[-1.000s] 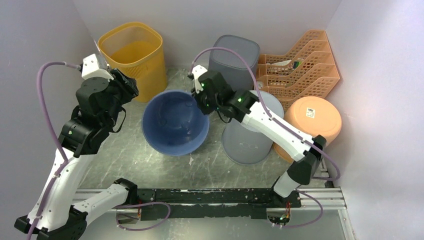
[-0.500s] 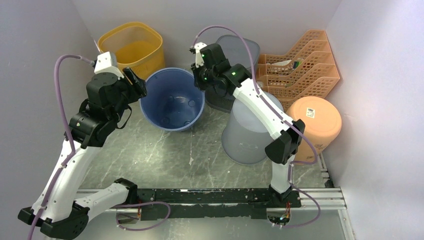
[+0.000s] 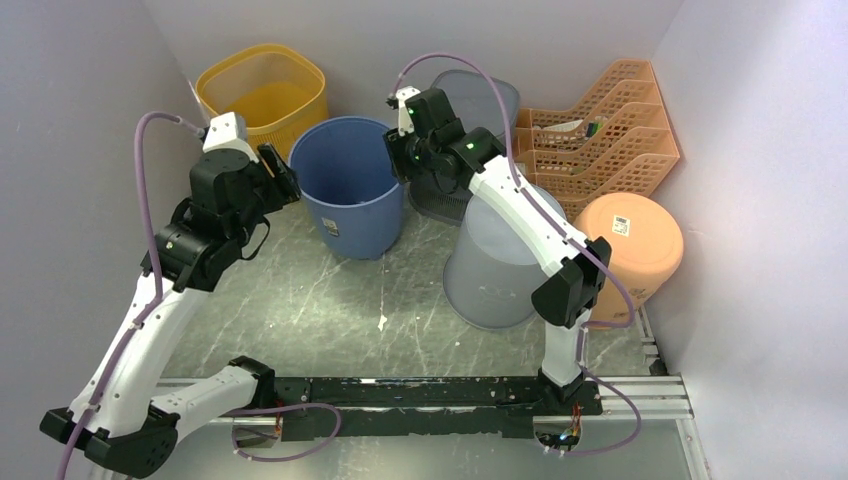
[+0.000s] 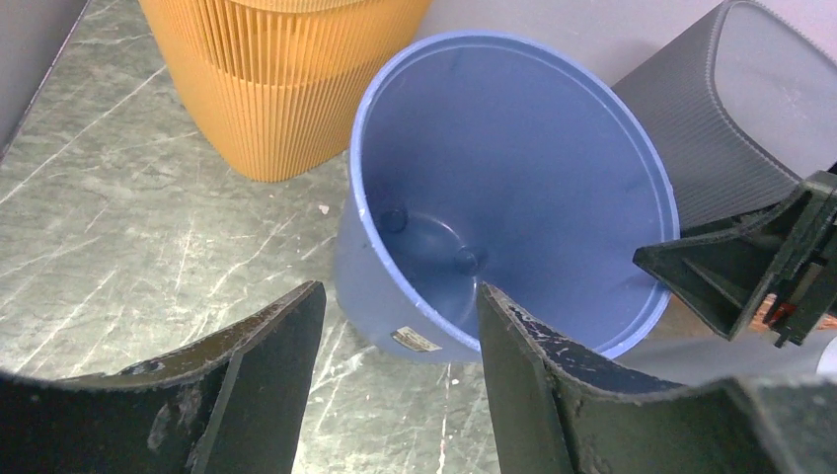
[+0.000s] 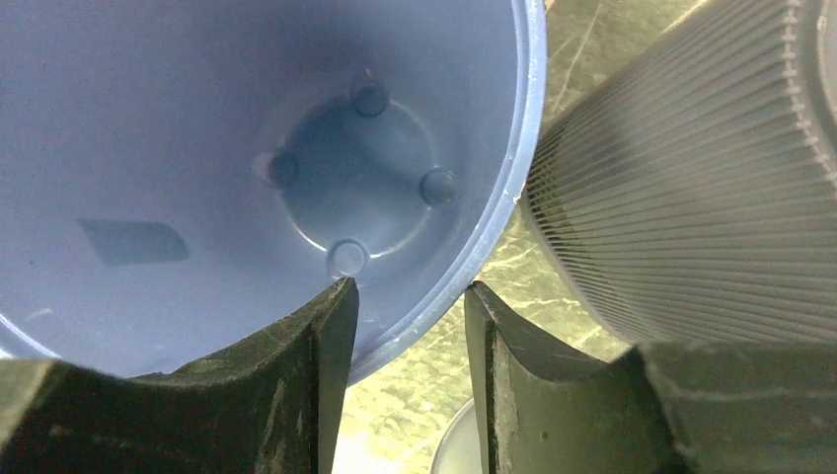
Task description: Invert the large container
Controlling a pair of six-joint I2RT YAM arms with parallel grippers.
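Where the blue bin (image 3: 350, 185) stands: upper centre of the top view, upright on the tabletop (image 3: 330, 300), mouth up.
Left end effector (image 4: 400, 296): I hold it wide, just left of the bin.
Right end effector (image 5: 410, 288): my fingers are parted astride the rim.

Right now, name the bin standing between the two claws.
The blue bin: upright, its rim inside the right claw; yellow bin and dark grey bin stand behind.

Soft, even light; faint shadows on the bench (image 3: 330, 300). Top view sharp; the grey ribbed bin (image 5: 691, 168) blurs in the right wrist view.
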